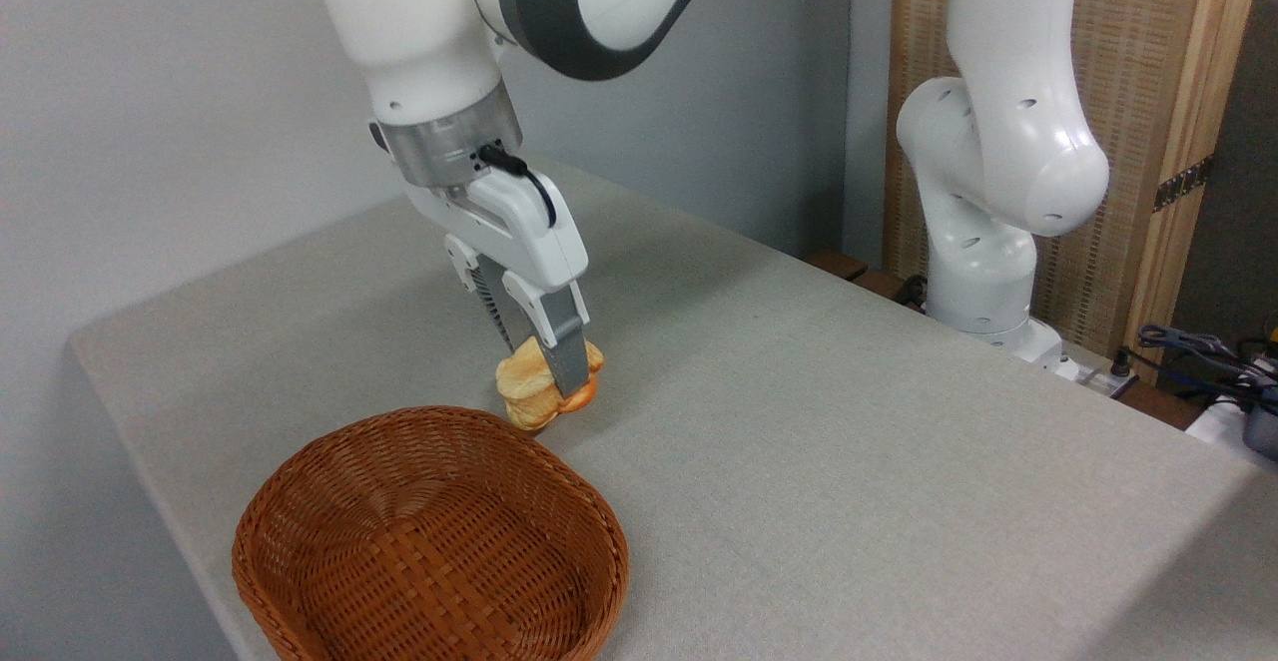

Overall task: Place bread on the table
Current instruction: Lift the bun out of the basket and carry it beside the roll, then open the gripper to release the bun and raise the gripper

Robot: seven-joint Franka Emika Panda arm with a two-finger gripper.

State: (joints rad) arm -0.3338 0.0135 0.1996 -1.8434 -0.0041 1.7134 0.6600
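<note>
The bread [531, 386] is a small, lumpy golden-tan bun with layered sides. It sits just past the far rim of the wicker basket, low over the table [849, 421]; whether it rests on the cloth or hangs just above it I cannot tell. My gripper [554, 376] points down over it, shut on the bun, with one grey finger [569, 356] across its front and the other behind it.
A brown woven wicker basket [429, 541] stands at the front left with nothing in it, close under the bun. The arm's white base [988, 242] rises at the table's far right edge. Cables [1198, 351] lie at the far right.
</note>
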